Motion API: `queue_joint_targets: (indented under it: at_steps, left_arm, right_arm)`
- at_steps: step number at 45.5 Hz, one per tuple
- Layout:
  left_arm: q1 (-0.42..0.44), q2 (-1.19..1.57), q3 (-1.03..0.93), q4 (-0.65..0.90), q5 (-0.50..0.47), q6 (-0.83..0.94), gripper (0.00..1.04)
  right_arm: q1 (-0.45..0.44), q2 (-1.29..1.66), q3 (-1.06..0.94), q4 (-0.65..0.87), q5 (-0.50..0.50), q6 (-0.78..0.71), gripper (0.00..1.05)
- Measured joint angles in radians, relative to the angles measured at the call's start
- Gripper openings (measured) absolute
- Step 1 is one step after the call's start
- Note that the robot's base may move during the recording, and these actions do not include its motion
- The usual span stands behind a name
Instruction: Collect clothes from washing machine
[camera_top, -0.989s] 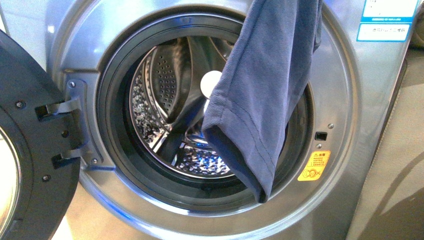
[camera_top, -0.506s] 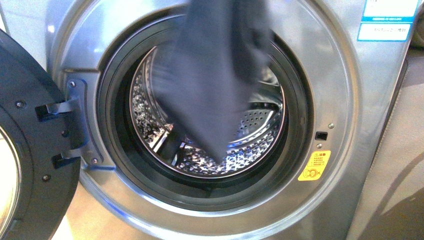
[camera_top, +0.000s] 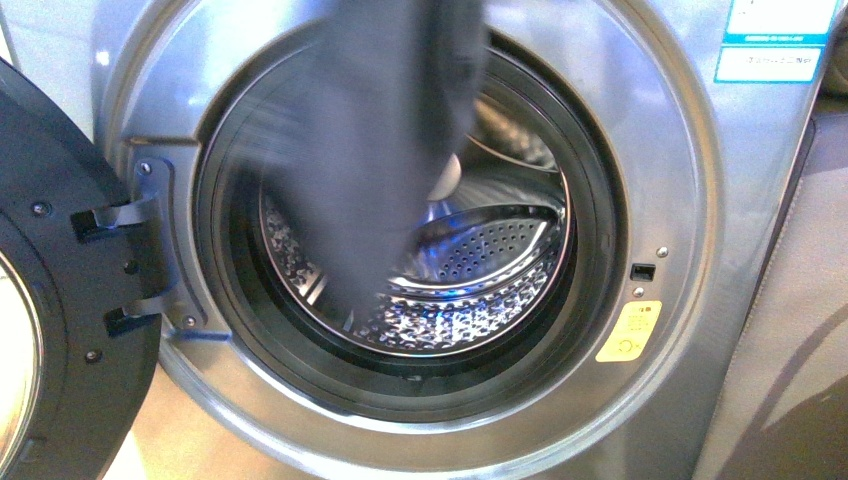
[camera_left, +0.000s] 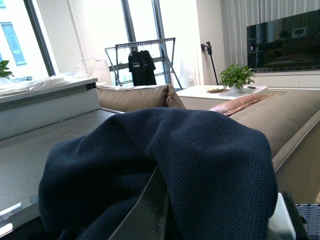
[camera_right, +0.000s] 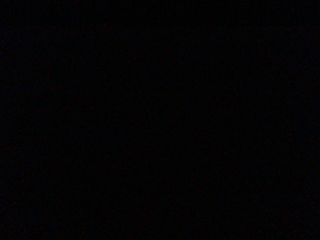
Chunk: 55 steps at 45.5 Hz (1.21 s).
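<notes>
The grey washing machine (camera_top: 680, 180) fills the front view with its round door swung open at the left and its perforated steel drum (camera_top: 470, 290) showing. The dark navy clothes (camera_top: 370, 150) hang blurred from above the picture's top edge, across the left half of the drum opening. In the left wrist view the same navy clothes (camera_left: 200, 165) drape over my left gripper (camera_left: 165, 220), which is shut on them; a dark finger (camera_left: 145, 215) shows under the fabric. The right wrist view is dark, and the right gripper is not in view.
The open door (camera_top: 60, 300) with its hinges stands at the left of the machine. A yellow sticker (camera_top: 628, 332) sits right of the opening. The left wrist view shows a tan sofa (camera_left: 280, 120), a clothes rack (camera_left: 145, 55) and a potted plant (camera_left: 235, 76) beyond.
The hanging clothes have swung from the right side of the drum opening to its left side, and are now motion-blurred. More of the drum's right half shows.
</notes>
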Motion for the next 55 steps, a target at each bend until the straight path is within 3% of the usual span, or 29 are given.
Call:
queue_joint_targets:
  at_steps: [5,15,20,28,35,42,44,55]
  left_arm:
    - [0.0,0.001,0.0,0.0,-0.002,0.0,0.12]
    - [0.0,0.001,0.003,0.0,-0.001,0.0,0.12]
    - [0.0,0.001,0.004,0.0,0.002,0.0,0.12]
    - [0.0,0.001,0.008,0.0,0.006,-0.004,0.43]
    - [0.0,0.0,0.009,0.0,0.009,-0.004,0.66]
    - [-0.001,0.0,0.009,0.0,0.014,-0.004,0.97]
    - [-0.001,0.0,0.009,0.0,0.015,-0.004,1.0]
    - [-0.002,-0.002,0.01,0.001,0.015,-0.004,0.98]
  right_arm:
    - [-0.007,0.009,-0.001,0.051,0.011,-0.003,0.96]
    - [-0.001,0.0,-0.009,0.094,0.019,-0.006,0.67]
    - [0.007,-0.016,-0.01,0.09,0.034,-0.006,0.44]
    - [-0.008,-0.061,-0.01,0.074,0.044,0.008,0.15]
    - [-0.057,-0.108,-0.01,0.05,0.043,0.024,0.12]
    - [-0.214,-0.204,-0.01,0.017,-0.013,0.101,0.12]
    - [-0.251,-0.221,-0.01,0.012,-0.03,0.121,0.12]
    - [-0.576,-0.292,0.031,-0.01,-0.219,0.291,0.12]
